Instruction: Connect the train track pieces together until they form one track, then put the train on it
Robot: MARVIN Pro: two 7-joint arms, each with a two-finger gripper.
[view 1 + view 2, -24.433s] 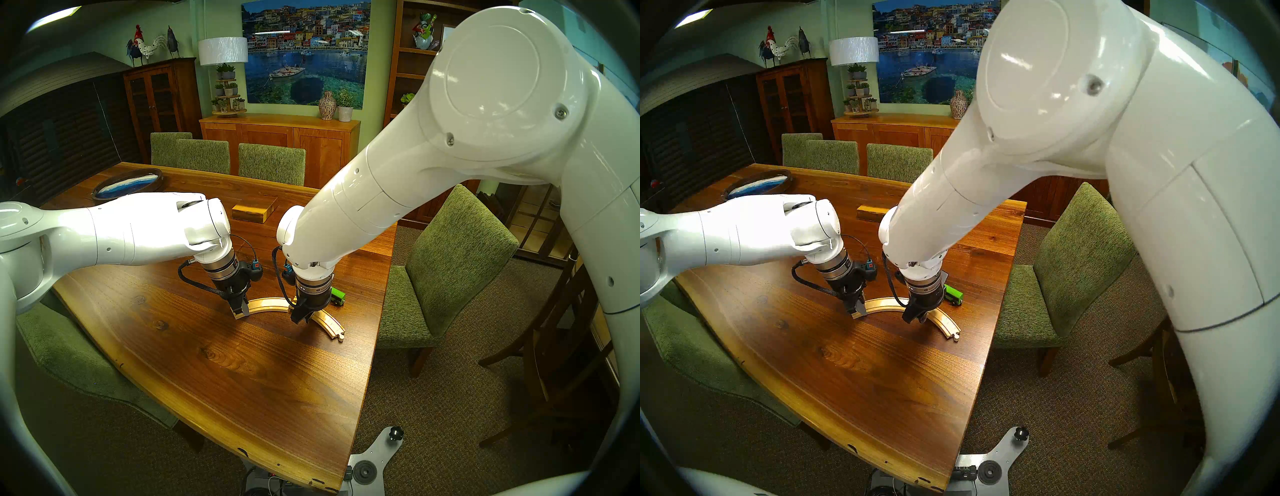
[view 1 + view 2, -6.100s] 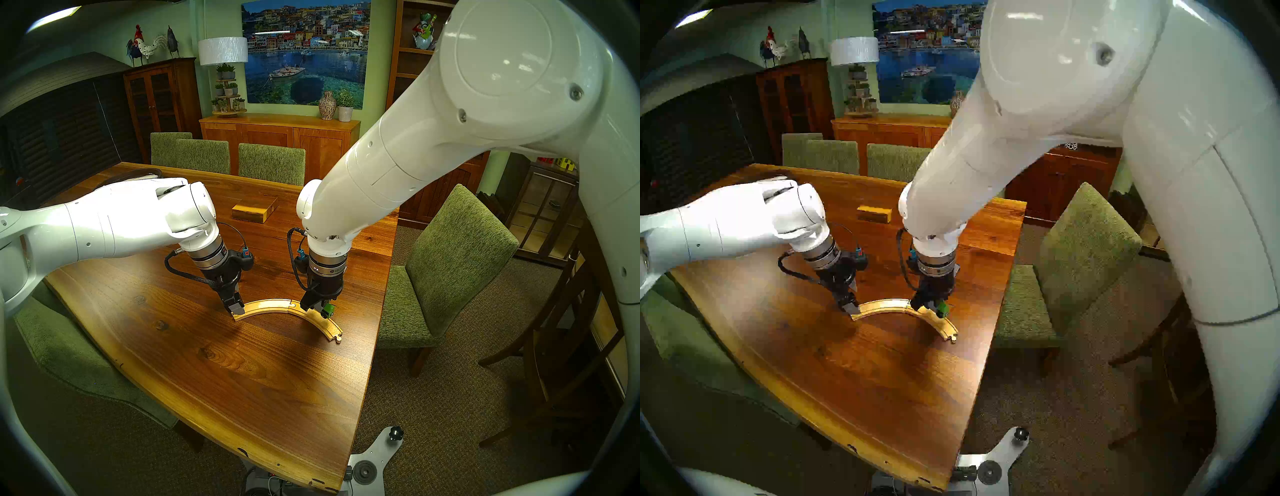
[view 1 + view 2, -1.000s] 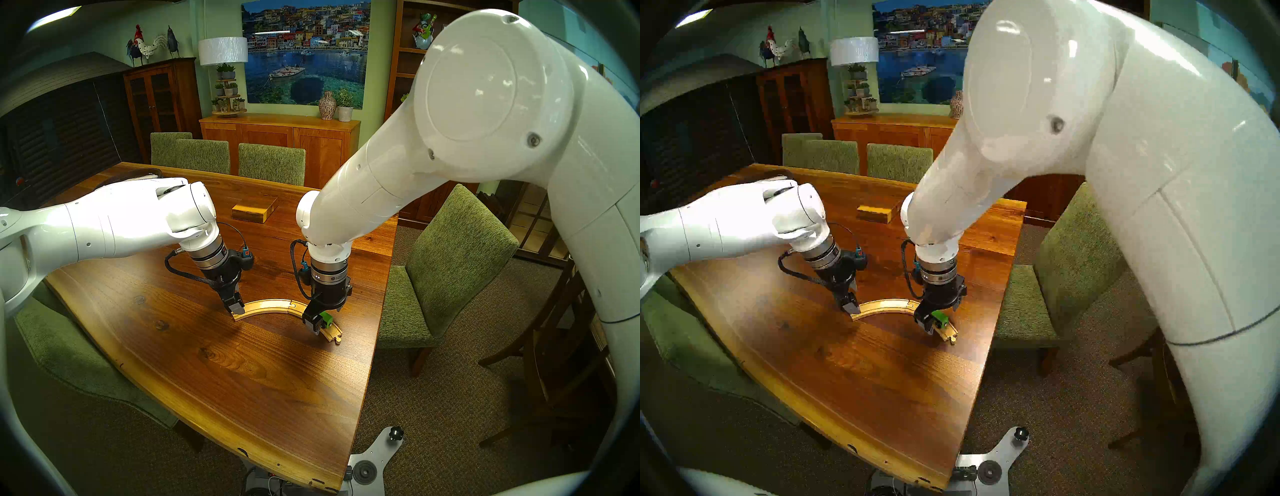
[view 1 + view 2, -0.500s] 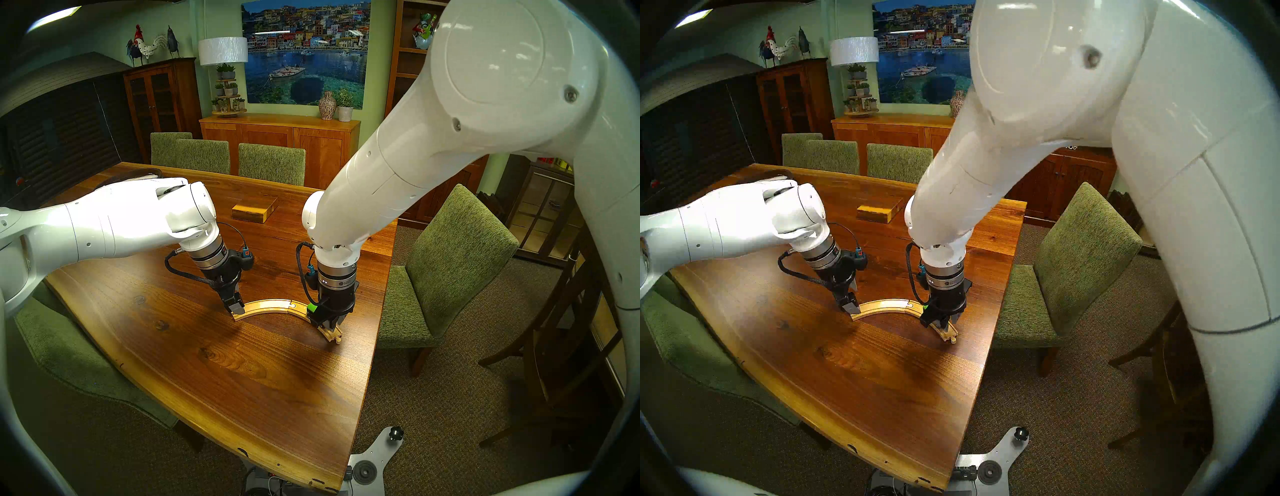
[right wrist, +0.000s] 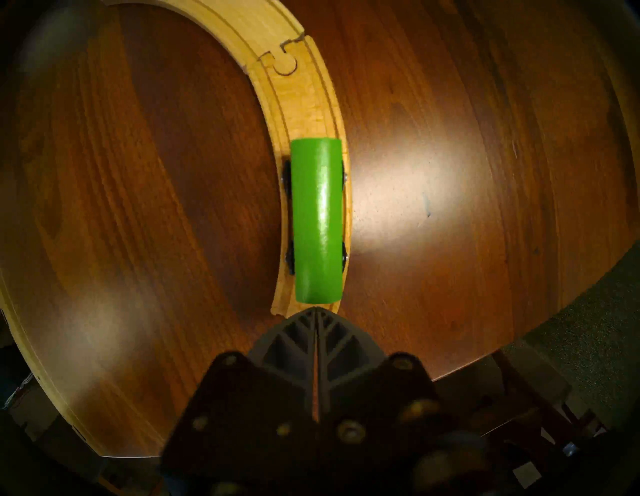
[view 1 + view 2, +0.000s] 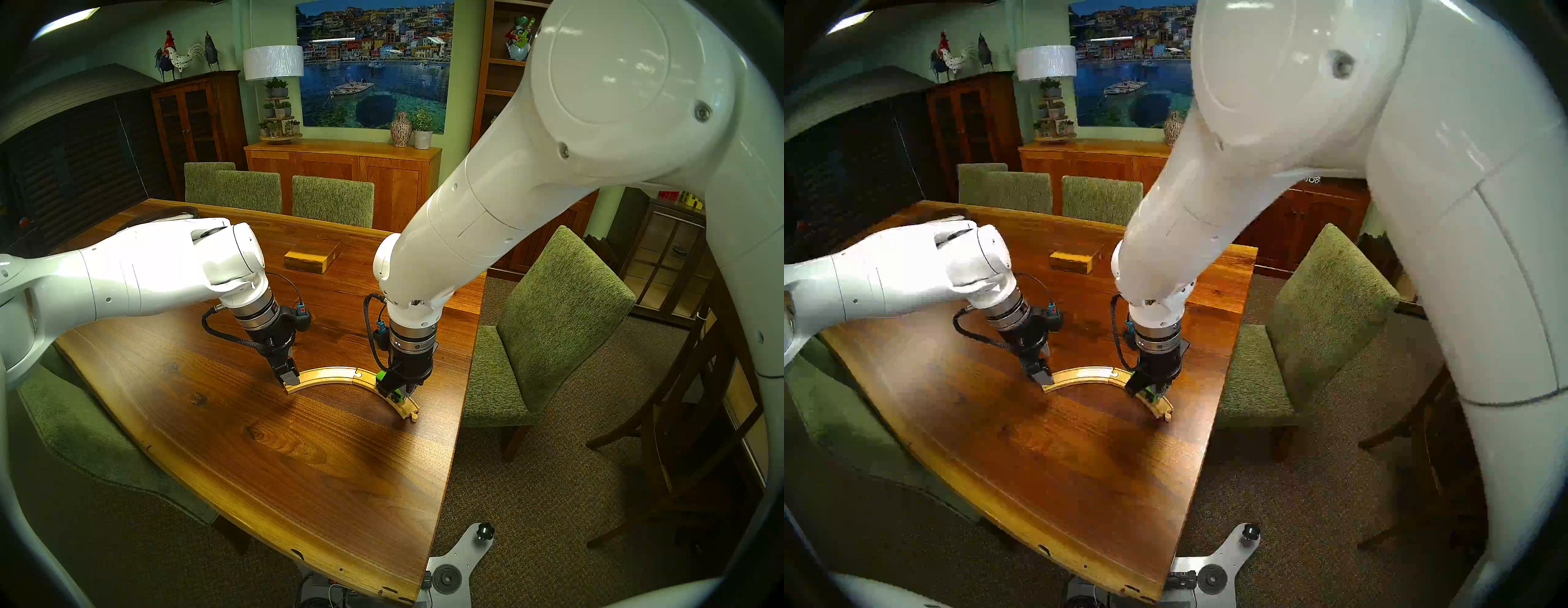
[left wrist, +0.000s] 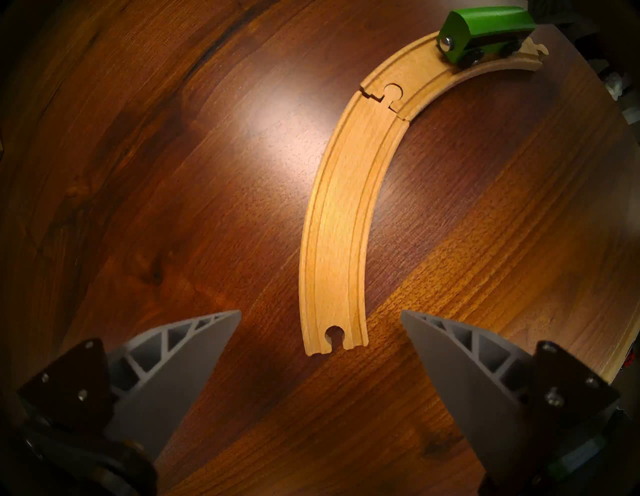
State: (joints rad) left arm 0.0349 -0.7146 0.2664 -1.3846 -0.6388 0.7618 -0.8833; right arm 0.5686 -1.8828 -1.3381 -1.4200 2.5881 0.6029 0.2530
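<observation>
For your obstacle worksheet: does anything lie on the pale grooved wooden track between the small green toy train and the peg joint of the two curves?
Nothing visible does. The small green toy train sits on the pale grooved wooden track, and the grooves up to the peg joint are bare.

Quick headcount of what's on view. Two curved wooden track pieces, locked peg-in-socket into one track near the middle of the head view. One green train, sitting on the piece on the right. One table. One small wooden box up toward the center. One dark oval tray peeking out at the upper left, mostly hidden. Five green upholstered chairs: three along the far side, one on the right, one at lower left. Two robot arms, two grippers.
</observation>
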